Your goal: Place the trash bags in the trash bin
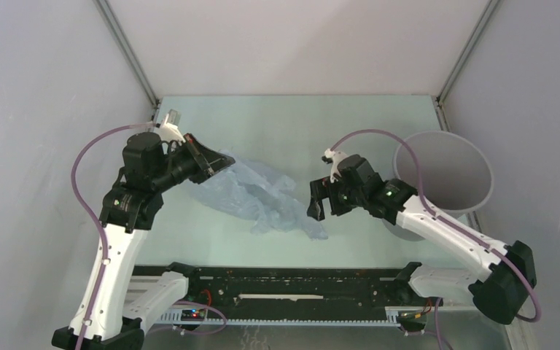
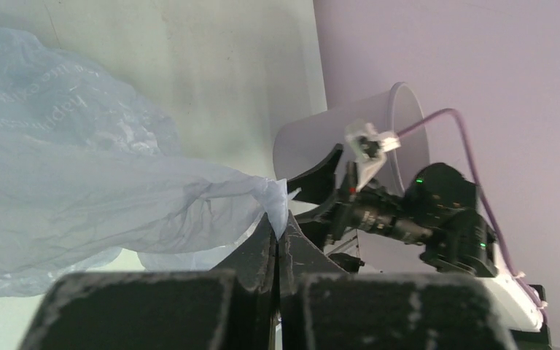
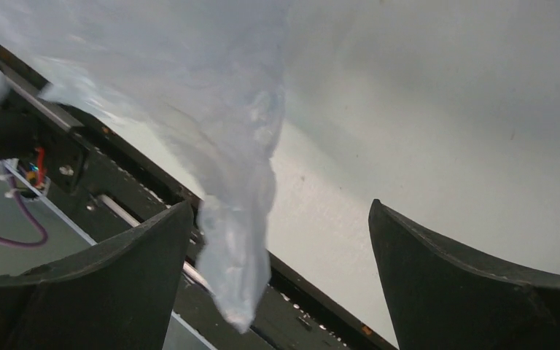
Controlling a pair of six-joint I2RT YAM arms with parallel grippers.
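Mid-table, left of centre: trash bag (image 1: 255, 195), thin translucent pale blue film, heavily wrinkled, in a loose crumpled heap on the smooth pale table (image 1: 350, 124), with one narrow tail trailing toward the near right

- left gripper (image 1: 217, 165) is at the bag's far-left edge. Its wrist view shows the black fingers (image 2: 259, 255) pressed together with a puckered corner of film pinched at the tips, so it's holding the bag. The film pulls tight from the pinch, then fans out into creases
- right gripper (image 1: 319, 201) is just right of the heap, jaws spread wide. Its wrist view shows a twisted, hanging strip of the film dropping between the two black wedge-shaped fingers, closer to one of them and not clamped
- trash bin (image 1: 474, 157): light grey round plastic, tapered, smooth walls, at the far right behind the right arm, near the wall; the bag lies outside it, apart from the rim
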